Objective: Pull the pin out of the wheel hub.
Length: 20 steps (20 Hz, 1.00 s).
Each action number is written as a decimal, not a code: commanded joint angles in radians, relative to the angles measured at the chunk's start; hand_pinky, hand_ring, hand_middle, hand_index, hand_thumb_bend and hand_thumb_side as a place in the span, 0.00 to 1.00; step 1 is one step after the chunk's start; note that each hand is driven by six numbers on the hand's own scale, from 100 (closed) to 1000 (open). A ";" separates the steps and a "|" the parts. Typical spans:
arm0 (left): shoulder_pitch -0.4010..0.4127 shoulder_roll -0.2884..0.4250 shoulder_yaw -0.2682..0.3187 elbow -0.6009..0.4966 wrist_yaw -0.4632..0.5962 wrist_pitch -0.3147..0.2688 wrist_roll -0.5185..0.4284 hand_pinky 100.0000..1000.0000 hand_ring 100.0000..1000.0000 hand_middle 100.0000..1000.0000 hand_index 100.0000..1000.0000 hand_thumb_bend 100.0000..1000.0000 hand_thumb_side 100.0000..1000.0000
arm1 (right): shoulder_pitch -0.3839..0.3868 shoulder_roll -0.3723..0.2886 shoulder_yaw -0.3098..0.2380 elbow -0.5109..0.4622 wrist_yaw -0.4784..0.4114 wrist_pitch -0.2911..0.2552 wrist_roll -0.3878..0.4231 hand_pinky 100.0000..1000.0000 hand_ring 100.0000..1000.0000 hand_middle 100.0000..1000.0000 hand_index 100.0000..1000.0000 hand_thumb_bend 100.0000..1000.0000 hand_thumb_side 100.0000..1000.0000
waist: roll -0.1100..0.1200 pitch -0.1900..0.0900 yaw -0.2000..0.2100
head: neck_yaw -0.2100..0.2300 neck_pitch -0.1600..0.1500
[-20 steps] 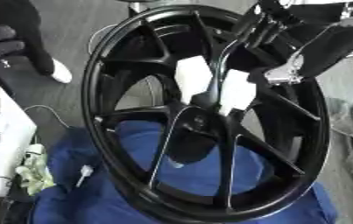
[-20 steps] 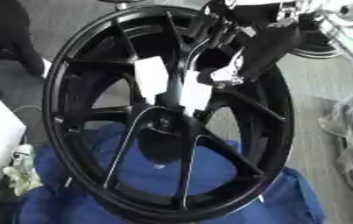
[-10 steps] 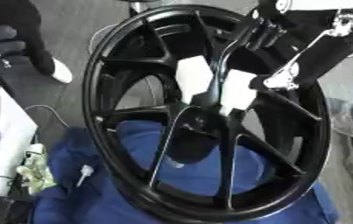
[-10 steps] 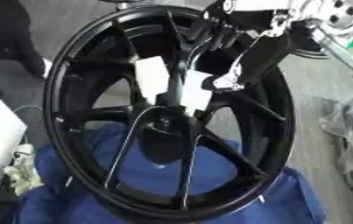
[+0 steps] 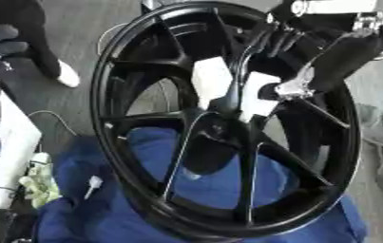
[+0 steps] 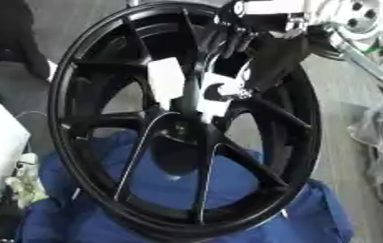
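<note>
Standing upright and tilted across the middle of both views, a black alloy wheel point(image 5: 227, 123) is seen resting on a blue cloth point(image 5: 219, 190) that is spread beneath its lower rim. Thin spokes point(image 5: 177, 156) run from the rim to the hub point(image 5: 219, 126) at the centre. Two white rectangular pieces point(image 5: 211, 78) are seen against the spokes just above the hub, one on each side of a dark upright spoke. The pin cannot be made out as a separate thing; only a small silver part point(image 5: 290, 88) shows just beside the right white piece, at the tip of the right hand.

The right hand point(image 5: 344, 57) is brought in from the upper right corner and reaches over the wheel's upper right rim, its black fingers point(image 6: 269, 61) pointed down toward the hub area. Whether those fingers are apart or clamped on anything cannot be told.

The left hand is seen at the left edge of the left eye view.

To the left of the wheel, a white surface point(image 5: 11, 147) with a cable point(image 5: 57, 126) is seen, and a dark trouser leg with a white shoe point(image 5: 65, 76) stands on the grey floor point(image 5: 86, 28) at the upper left.
</note>
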 commanded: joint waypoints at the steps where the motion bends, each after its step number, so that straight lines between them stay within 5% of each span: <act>1: -0.016 0.022 0.002 -0.014 -0.001 -0.001 -0.005 0.61 0.67 0.66 0.67 0.01 0.81 | -0.016 -0.006 -0.004 0.008 0.024 0.048 0.055 0.79 0.72 0.69 0.79 0.40 0.22 | 0.011 -0.027 0.001 | -0.003 0.003; 20: -0.017 0.024 -0.003 -0.013 -0.001 0.002 -0.013 0.61 0.68 0.67 0.67 0.01 0.82 | -0.008 0.008 0.027 0.044 0.084 0.022 0.106 0.78 0.70 0.65 0.77 0.40 0.22 | 0.011 -0.026 -0.001 | -0.013 -0.015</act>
